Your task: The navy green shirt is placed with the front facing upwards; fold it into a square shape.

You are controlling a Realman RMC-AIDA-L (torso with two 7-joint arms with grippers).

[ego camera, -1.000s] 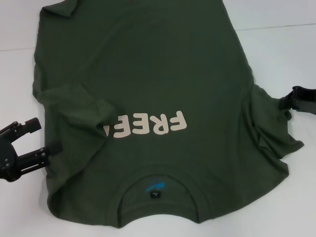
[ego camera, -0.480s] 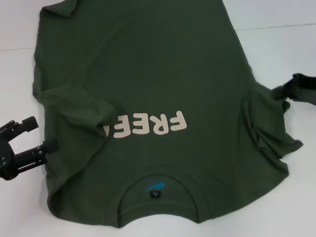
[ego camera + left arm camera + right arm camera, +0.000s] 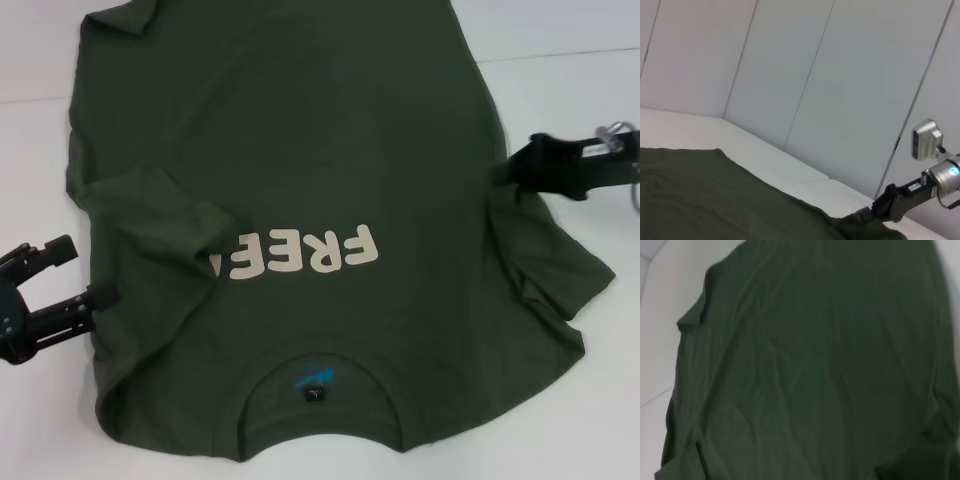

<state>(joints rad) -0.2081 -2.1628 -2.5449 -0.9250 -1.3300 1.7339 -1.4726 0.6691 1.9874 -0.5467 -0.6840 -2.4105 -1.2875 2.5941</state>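
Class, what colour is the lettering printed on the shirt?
Cream lettering on the shirt, clearest in the head view.

Bright even light, soft wrist-view blur

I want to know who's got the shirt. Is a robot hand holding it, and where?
The right gripper seems to pinch the green shirt at its right sleeve edge; the grip itself is unclear. The left gripper is open beside it, holding nothing.

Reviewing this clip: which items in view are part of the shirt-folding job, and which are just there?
Part of the job:
- dark olive-green cotton T-shirt with cream "FREE" print, lying flat, one sleeve folded inward
- right gripper, at the shirt's right edge by the other sleeve
- left gripper, open beside the shirt's left edge

Just there:
- white table
- pale wall panels
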